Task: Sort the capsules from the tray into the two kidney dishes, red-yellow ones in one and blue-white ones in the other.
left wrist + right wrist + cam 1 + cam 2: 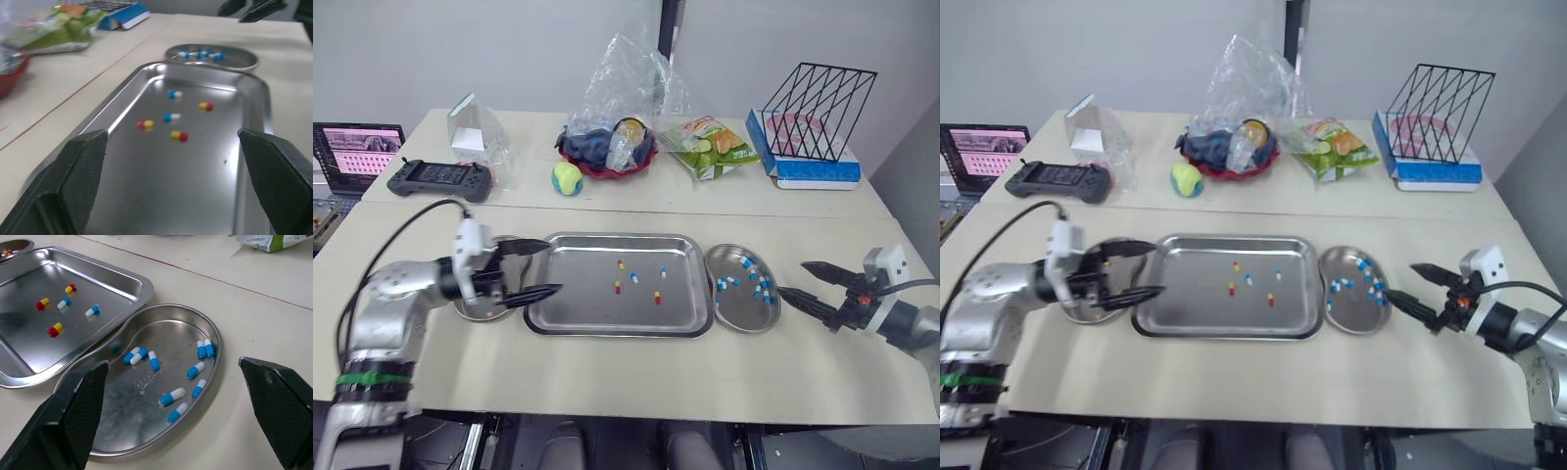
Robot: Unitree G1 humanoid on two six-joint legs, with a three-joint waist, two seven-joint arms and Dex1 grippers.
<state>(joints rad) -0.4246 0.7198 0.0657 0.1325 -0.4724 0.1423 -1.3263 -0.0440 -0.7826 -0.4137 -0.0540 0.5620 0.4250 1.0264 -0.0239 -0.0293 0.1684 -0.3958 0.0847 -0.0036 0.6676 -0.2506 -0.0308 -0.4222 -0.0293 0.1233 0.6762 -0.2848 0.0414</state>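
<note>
Both arms point inward, left claw (553, 267) and right claw (791, 277) spread wide, empty.

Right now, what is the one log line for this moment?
left gripper open, at tray left end | right gripper open, beside right dish | tray: five capsules unsorted | right dish: blue-white capsules

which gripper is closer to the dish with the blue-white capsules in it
Right. The right gripper hovers open just off the outer rim of the blue-white dish; the left gripper is open at the far end of the tray, which lies between it and that dish.
</note>
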